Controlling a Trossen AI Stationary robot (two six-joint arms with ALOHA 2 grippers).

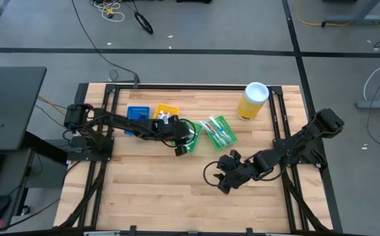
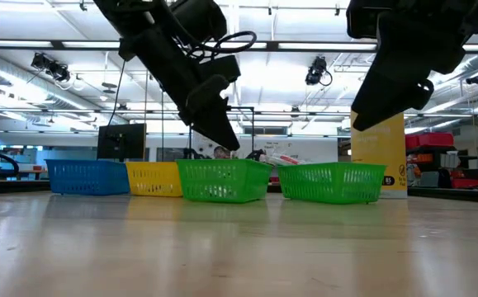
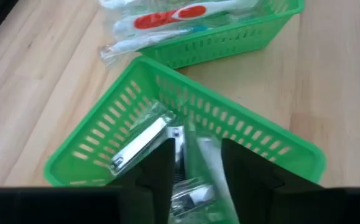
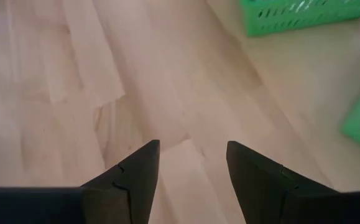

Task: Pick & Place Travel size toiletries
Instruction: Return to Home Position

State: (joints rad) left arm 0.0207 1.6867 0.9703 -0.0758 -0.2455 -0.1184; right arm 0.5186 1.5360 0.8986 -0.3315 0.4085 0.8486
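My left gripper is open and points down over the nearer green bin, which holds silvery wrapped pieces. The second green bin beside it holds white and red toothbrushes in clear wrappers, one end sticking out over its rim. My right gripper is open above bare table, toward the near edge from both green bins. My left gripper comes from above, slanting down over the nearer green bin, with its fingers still above the rim and the silvery wrapped pieces below them.
A blue bin and a yellow bin stand in a row left of the green ones. A tall yellow canister with a white lid stands near the far right corner. Open wood lies toward the near edge.
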